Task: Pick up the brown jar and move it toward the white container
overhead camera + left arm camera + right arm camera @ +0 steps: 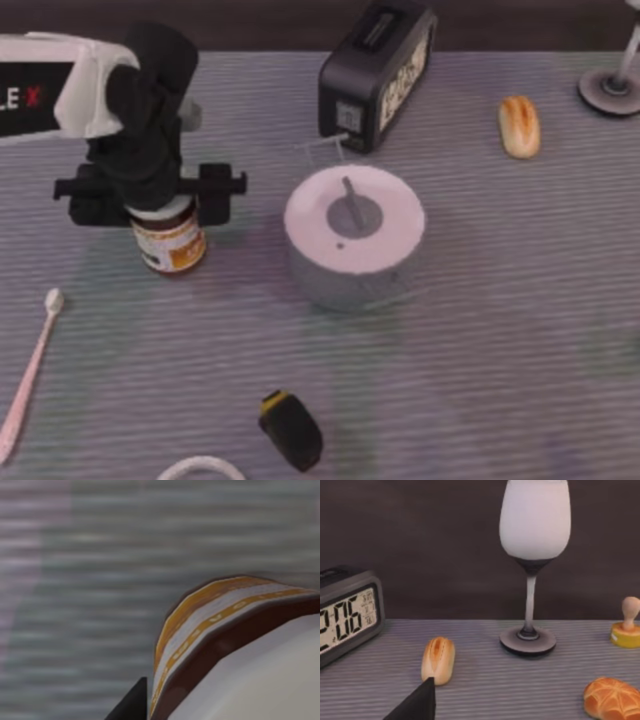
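Observation:
The brown jar [170, 243], with an orange-and-white label, stands at the table's left. My left gripper [160, 192] sits right on top of it, covering the white lid, shut on the jar. In the left wrist view the brown jar [210, 625] fills the lower right of the frame, and one black fingertip [132, 702] presses against its label. The white container [354, 232], a squat grey-sided pot with a white lid and grey knob, stands to the right of the jar with a gap between them. My right arm is parked out of the top view. One of its fingers [420, 700] shows, and nothing is held.
A black clock box [378, 72] stands just behind the pot. A bread roll [519, 126] and a wine glass base [612, 88] lie far right. A pink spoon [30, 375] lies at the left edge. A black-and-yellow object [291, 430] lies near the front.

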Controlling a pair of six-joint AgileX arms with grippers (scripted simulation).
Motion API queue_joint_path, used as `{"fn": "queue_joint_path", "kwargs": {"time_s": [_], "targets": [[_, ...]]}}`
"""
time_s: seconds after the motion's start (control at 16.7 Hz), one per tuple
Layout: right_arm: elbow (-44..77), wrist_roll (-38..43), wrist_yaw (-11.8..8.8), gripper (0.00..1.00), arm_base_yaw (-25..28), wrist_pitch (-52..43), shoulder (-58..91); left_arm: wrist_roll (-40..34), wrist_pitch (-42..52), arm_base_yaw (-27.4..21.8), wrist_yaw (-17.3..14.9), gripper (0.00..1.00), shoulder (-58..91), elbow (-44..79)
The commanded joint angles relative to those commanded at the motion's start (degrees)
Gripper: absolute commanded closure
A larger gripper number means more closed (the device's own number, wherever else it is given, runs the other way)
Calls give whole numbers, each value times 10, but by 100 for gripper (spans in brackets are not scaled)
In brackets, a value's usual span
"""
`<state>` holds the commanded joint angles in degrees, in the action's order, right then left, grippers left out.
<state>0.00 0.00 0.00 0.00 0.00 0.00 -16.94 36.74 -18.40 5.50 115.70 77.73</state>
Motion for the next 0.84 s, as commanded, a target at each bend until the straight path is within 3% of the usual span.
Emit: {"fn": "queue_joint_path", "kwargs": {"time_s": [0.48, 0.84], "targets": [[0, 0, 0, 0, 0, 0, 0, 0, 0, 0, 0, 2, 0, 0], [0, 0, 0, 0, 0, 0, 0, 0, 0, 0, 0, 0, 0, 0]]}}
